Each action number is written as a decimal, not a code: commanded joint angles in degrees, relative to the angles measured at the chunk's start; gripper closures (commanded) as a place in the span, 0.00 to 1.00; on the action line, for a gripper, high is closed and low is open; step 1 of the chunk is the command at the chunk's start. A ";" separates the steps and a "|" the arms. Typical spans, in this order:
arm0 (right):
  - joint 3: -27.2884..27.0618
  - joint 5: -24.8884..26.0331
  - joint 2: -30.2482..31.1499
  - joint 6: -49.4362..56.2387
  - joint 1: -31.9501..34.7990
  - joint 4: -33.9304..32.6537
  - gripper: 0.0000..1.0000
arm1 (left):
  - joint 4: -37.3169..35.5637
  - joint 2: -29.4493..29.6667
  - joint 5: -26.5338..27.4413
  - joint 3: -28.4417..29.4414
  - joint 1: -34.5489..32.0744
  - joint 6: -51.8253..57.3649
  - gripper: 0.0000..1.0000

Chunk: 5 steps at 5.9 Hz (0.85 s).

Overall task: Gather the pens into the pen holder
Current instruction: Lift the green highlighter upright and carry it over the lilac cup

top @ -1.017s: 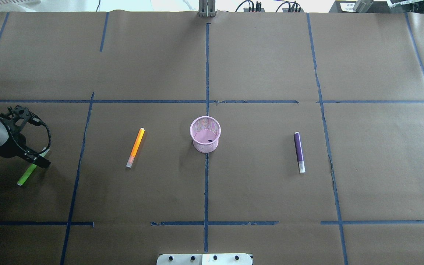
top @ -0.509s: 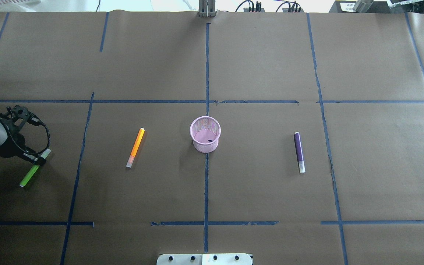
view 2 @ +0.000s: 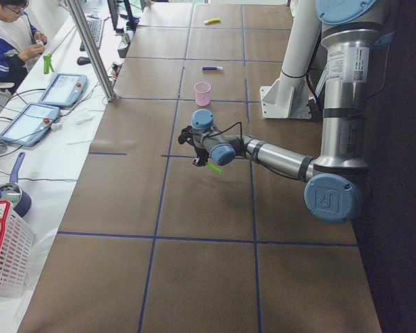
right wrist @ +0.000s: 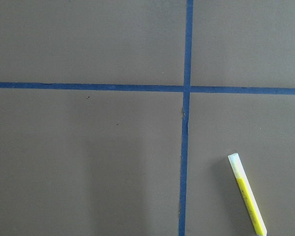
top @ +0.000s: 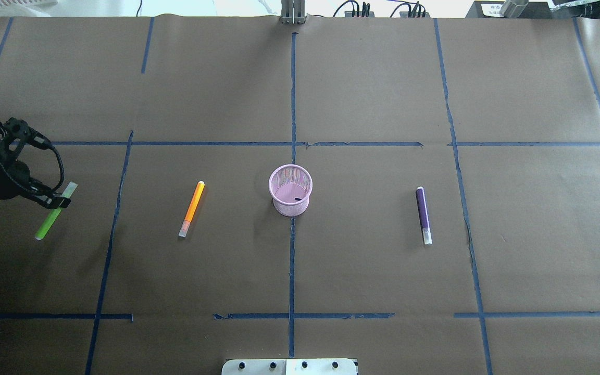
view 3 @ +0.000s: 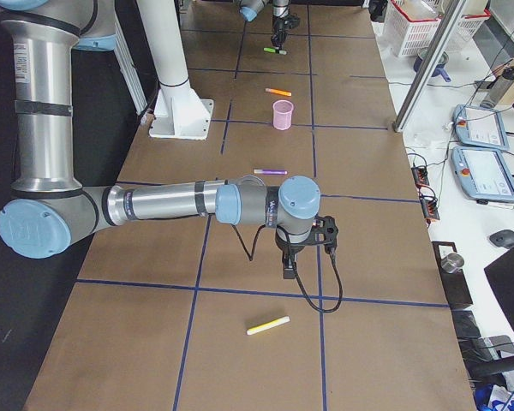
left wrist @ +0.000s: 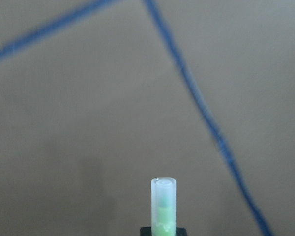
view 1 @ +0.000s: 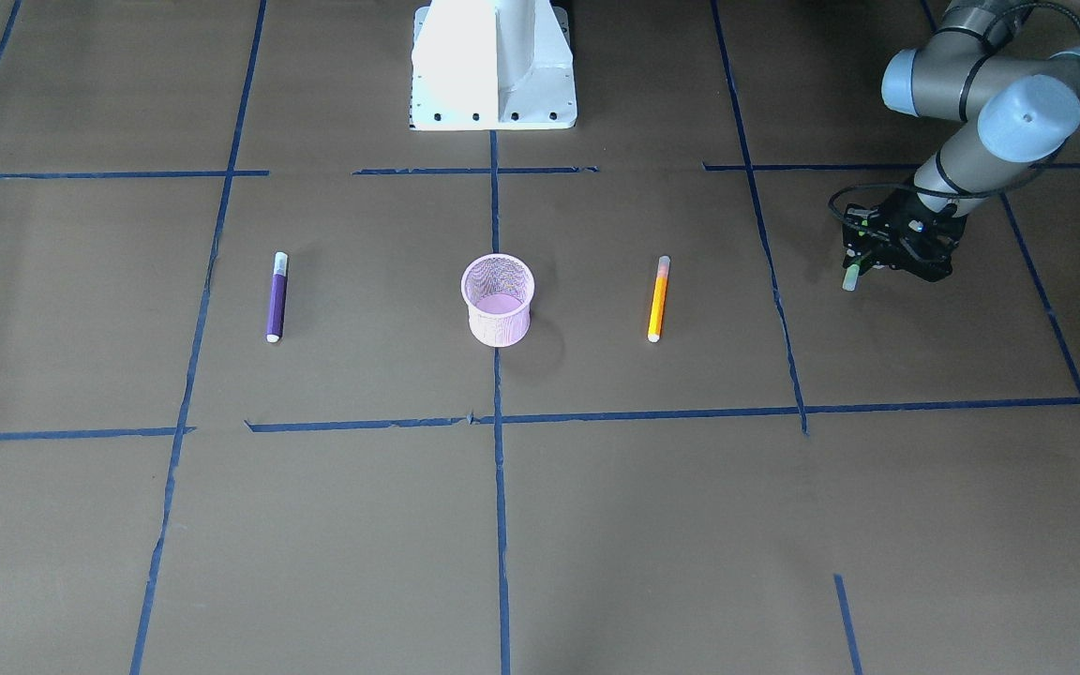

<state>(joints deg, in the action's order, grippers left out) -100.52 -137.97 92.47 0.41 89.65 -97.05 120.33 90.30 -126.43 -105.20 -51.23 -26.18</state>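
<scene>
My left gripper (top: 58, 201) is shut on the green pen (top: 48, 225) near its pale cap and holds it slanted above the table at the far left; the cap (left wrist: 163, 202) sticks out in the left wrist view. The pink mesh pen holder (top: 290, 197) stands upright at the table's middle. An orange pen (top: 192, 208) lies to its left and a purple pen (top: 423, 214) to its right. A yellow pen (view 3: 267, 325) lies near my right gripper (view 3: 288, 272), which hangs above the table; I cannot tell whether it is open or shut. The same yellow pen (right wrist: 247, 194) shows in the right wrist view.
Blue tape lines (top: 291, 260) split the brown paper table into squares. The robot's white base (view 1: 493, 66) sits at the near edge. A side desk with tablets (view 2: 61, 89), a red and white basket (view 2: 3, 250) and a seated person (view 2: 7, 35) border the far side.
The left gripper has risen and moved away from the robot with the green pen in it; the pen has left the table. The other pens and the pen holder have not moved.
</scene>
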 commanded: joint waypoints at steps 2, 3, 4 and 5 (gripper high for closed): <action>0.23 -1.34 -1.40 -0.06 -0.44 0.02 0.00 | 2.01 10.47 9.47 -9.73 -1.51 -11.30 1.00; 0.23 -1.34 -1.41 0.03 -0.53 0.02 0.00 | 5.59 14.95 15.54 -9.32 1.45 -16.05 1.00; 0.15 -1.34 -1.41 0.20 -0.53 0.11 0.00 | 10.06 17.25 25.87 -8.10 7.92 -19.75 1.00; -0.38 -1.34 -1.41 0.21 -0.53 0.11 0.00 | 19.50 19.37 31.19 -2.78 11.47 -20.05 1.00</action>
<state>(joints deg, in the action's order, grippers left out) -100.51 -139.30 91.08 0.57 89.14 -96.96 132.15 107.34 -101.67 -111.85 -43.83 -44.79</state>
